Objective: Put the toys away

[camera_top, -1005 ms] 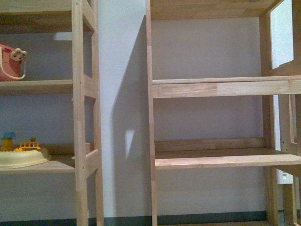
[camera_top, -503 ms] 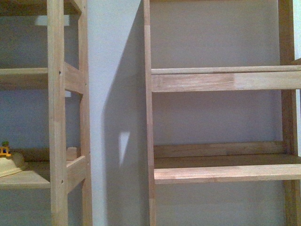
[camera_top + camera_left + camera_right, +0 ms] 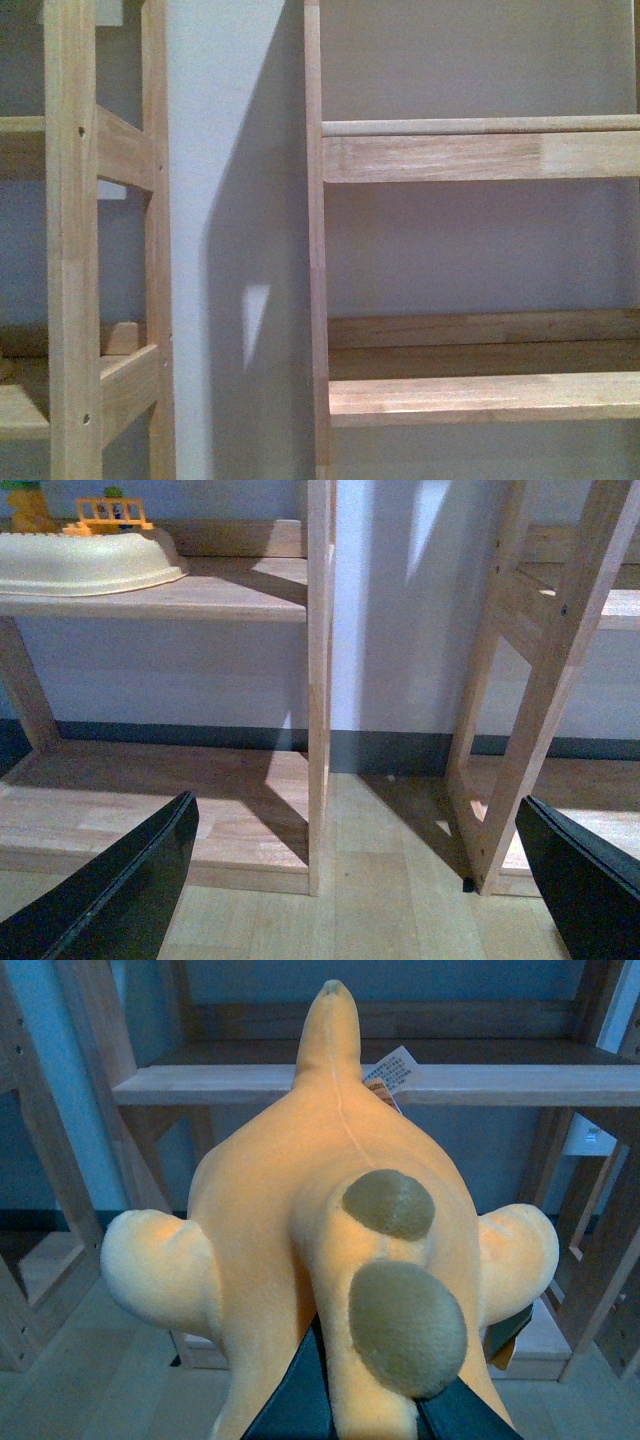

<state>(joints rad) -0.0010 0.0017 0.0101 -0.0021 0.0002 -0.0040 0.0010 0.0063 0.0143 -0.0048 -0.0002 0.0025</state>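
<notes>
In the right wrist view the orange-yellow plush animal (image 3: 300, 1220) fills most of the picture, with two olive-grey spots, stubby limbs to either side and a paper tag at its far end. My right gripper (image 3: 365, 1415) is shut on it, dark fingers pinching its near end. It hangs in front of a wooden shelf board (image 3: 520, 1082). In the left wrist view my left gripper (image 3: 370, 880) is open, its two black fingers far apart over the wood floor with nothing between them. Neither gripper shows in the front view.
Two wooden shelf units stand against a pale wall: the right unit's lower board (image 3: 480, 395) and upper board (image 3: 480, 155), and the left unit's post (image 3: 72, 250). A cream toy set (image 3: 85, 560) with orange pieces sits on a low shelf. Wooden uprights (image 3: 318, 680) rise from the floor.
The front view has closed in on the shelves and shifted right: the left unit slid leftwards, and the pink bag and cream toy set left the picture.
</notes>
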